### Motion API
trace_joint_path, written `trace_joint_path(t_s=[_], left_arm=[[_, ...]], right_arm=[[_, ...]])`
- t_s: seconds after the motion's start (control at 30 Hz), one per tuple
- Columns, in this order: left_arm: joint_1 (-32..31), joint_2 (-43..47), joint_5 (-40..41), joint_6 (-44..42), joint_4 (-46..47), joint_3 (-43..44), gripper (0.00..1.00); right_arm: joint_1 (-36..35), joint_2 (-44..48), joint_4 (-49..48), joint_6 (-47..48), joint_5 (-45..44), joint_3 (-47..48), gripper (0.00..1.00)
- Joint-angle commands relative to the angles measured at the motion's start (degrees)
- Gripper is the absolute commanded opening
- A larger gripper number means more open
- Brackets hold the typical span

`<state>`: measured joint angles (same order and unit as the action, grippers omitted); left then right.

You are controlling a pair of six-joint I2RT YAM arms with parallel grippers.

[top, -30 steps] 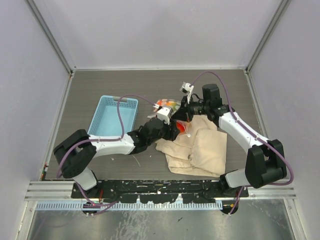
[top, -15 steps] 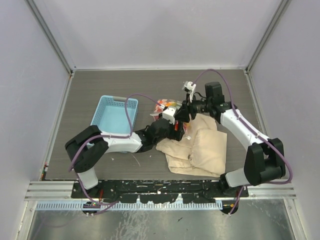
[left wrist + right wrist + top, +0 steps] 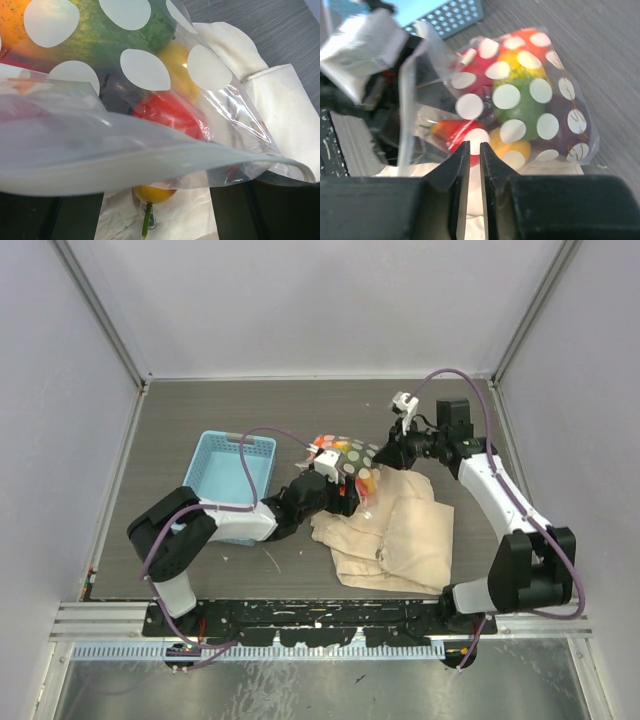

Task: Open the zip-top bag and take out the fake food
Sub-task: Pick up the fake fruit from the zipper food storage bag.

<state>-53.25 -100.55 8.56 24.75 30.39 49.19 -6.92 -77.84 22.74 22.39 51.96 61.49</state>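
The zip-top bag (image 3: 348, 455), clear with white spots, lies between my two grippers at the beige cloth's far left corner. The fake food (image 3: 365, 480) is inside it: green, red, yellow, orange and maroon pieces (image 3: 520, 107). My left gripper (image 3: 340, 483) is at the bag's mouth. Its fingers are hidden behind the zip strip (image 3: 150, 172), which crosses right in front of that camera. My right gripper (image 3: 474, 146) is closed to a thin gap above the bag's right end. A yellow fruit with a green stem (image 3: 152, 192) shows under the strip.
A light blue basket (image 3: 230, 475) stands left of the bag, over the left arm. A crumpled beige cloth drawstring bag (image 3: 400, 535) lies under and right of the zip-top bag. Purple cables loop above both arms.
My right gripper has drawn back to the right and away from the left gripper. The bag's spotted side is now spread out and uncovered. The left gripper has barely moved.
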Motion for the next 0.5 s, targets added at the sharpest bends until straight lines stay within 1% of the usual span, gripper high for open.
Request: trace_joint_path(t_s=[0.0,0.07,0.13,0.23,0.3,0.37,0.47], left_arm=[[0.6,0.0,-3.3,-0.2,4.5,-0.1,0.75],[0.7,-0.3,-4.0,-0.3,4.8,-0.1,0.77],[0.8,-0.5,-5.1,-0.4,4.9,-0.1,0.79],[0.9,-0.8,-5.9,-0.3,4.8,0.0,0.82],[1.0,-1.0,-5.9,-0.3,4.5,0.1,0.83],[1.2,-1.3,-6.0,-0.2,4.1,0.3,0.85],[1.5,-1.9,-5.6,0.1,2.6,1.4,0.85]], right_arm=[[-1.8,-6.8,0.0,-2.3,-9.1,3.2,0.17],[-4.7,-9.1,0.2,-2.2,-12.4,3.5,0.15],[-7.6,-9.9,-1.8,-2.6,-16.1,2.5,0.13],[-9.2,-12.2,-2.3,-3.6,-20.4,2.9,0.07],[-9.6,-13.7,-2.3,-3.5,-23.0,3.1,0.05],[-10.0,-15.2,-2.0,-3.0,-23.9,3.4,0.05],[-10.9,-17.0,0.5,-1.2,-22.7,4.6,0.04]])
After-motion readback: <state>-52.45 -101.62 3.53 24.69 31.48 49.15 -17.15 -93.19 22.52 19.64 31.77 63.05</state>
